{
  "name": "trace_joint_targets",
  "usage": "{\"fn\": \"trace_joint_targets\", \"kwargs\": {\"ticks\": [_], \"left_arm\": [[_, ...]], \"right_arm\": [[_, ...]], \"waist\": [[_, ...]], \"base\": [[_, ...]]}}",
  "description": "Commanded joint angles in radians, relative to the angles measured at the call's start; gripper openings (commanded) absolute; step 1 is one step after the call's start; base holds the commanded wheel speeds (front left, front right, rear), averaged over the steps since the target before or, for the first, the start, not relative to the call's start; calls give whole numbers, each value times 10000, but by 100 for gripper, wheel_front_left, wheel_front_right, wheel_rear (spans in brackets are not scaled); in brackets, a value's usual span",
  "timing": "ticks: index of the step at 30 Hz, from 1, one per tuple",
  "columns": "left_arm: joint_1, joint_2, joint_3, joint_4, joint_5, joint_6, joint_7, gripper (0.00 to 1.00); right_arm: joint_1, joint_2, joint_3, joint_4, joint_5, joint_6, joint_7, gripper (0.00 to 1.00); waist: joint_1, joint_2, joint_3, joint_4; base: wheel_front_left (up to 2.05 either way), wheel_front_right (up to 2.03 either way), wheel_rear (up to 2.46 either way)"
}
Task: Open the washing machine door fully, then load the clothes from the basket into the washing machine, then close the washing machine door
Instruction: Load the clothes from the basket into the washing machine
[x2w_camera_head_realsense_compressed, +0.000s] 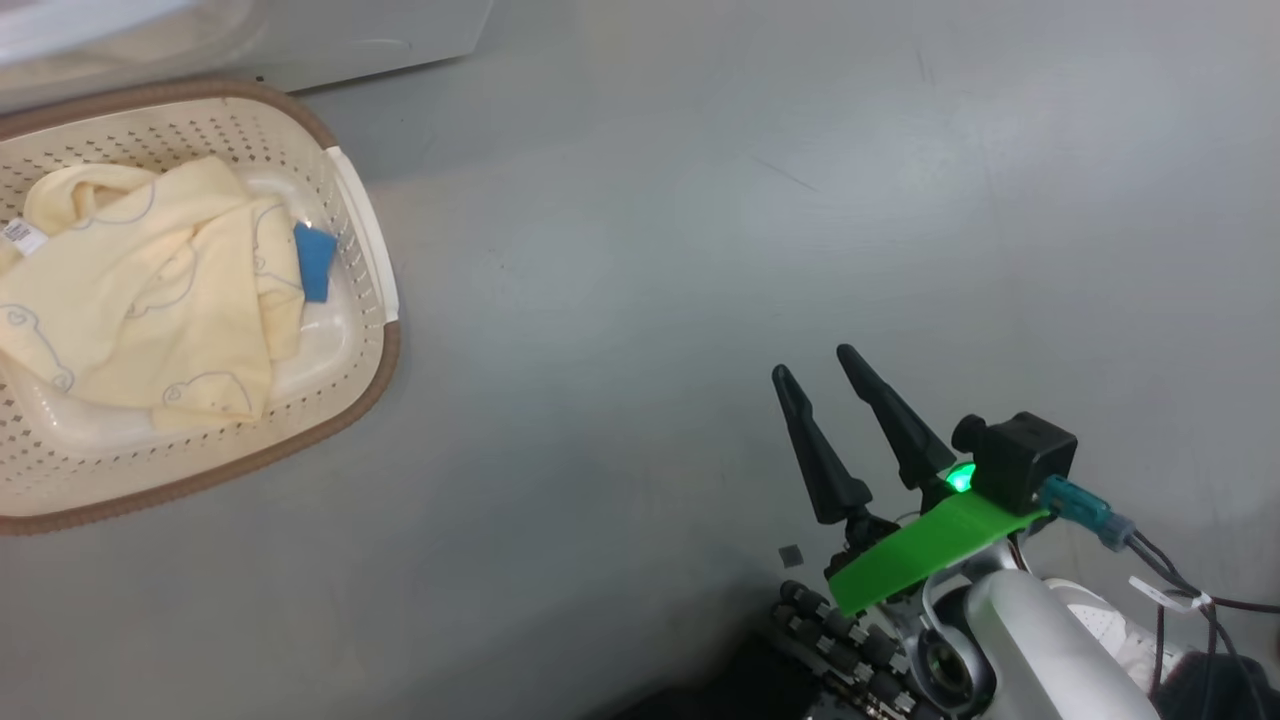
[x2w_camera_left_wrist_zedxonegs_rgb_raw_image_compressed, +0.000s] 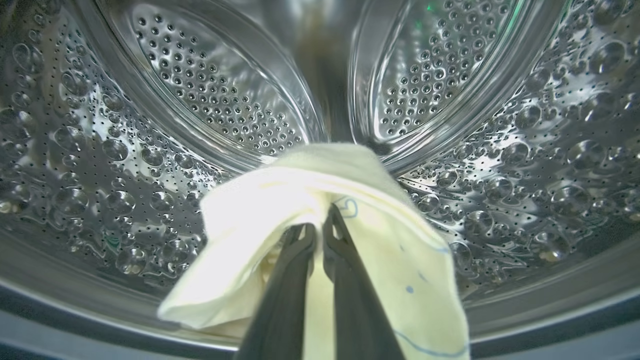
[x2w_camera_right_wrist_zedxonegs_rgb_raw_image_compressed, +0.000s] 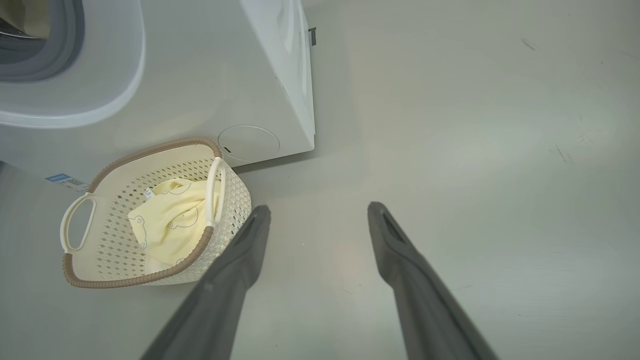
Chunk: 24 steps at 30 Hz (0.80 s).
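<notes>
Two left fingers (x2w_camera_left_wrist_zedxonegs_rgb_raw_image_compressed: 286, 295) pinched on clothes (x2w_camera_left_wrist_zedxonegs_rgb_raw_image_compressed: 245, 215) inside drum (x2w_camera_left_wrist_zedxonegs_rgb_raw_image_compressed: 100, 130), right fingers (x2w_camera_right_wrist_zedxonegs_rgb_raw_image_compressed: 227, 285) spread wide above floor (x2w_camera_right_wrist_zedxonegs_rgb_raw_image_compressed: 450, 125).

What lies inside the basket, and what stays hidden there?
Pale-yellow clothes with a blue trim patch and a white tag lie heaped in the basket. They cover much of its floor, so anything beneath them cannot be seen.

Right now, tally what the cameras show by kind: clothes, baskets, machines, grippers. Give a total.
Clothes: 2, a yellow piece pinched in the shut left gripper inside the drum, and a yellow heap in the basket
Baskets: 1
Machines: 1, the washing machine
Grippers: 2, the left one plus the open, empty right gripper
Total: 6
</notes>
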Motion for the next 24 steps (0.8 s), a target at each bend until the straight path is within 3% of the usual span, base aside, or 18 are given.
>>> {"fn": "trace_joint_targets", "kwargs": {"ticks": [1,8,9,11,12,14,15,24], "left_arm": [[-522,372,-65,-159,119,7,166,2],[-583,293,-213,57,92,-8,432,0],[-577,283,-230,79,82,-2,441,13],[-575,270,-254,116,48,-24,459,18],[-574,257,-271,135,31,-55,479,31],[-581,246,-326,159,26,-87,472,36],[-590,219,-367,163,25,-164,433,100],[-670,206,-481,206,-110,-266,39,100]], "right_arm": [[376,-95,142,-206,87,16,-95,100],[439,-95,138,-198,92,16,-95,100],[448,-95,134,-198,93,16,-95,100],[464,-95,137,-194,92,16,-95,100],[473,-95,131,-195,94,16,-95,100],[492,-95,126,-200,102,16,-95,100],[502,-95,127,-199,104,16,-95,100],[485,-95,139,-213,170,16,-95,100]], "waist": [[0,0,-42,-14],[0,0,-127,-70],[0,0,-143,-78],[0,0,-168,-99],[0,0,-181,-107],[0,0,-203,-124],[0,0,-211,-129],[0,0,-207,-139]], "base": [[0,0,0],[0,0,0],[0,0,0],[0,0,0],[0,0,0],[0,0,0],[0,0,0],[0,0,0]]}}
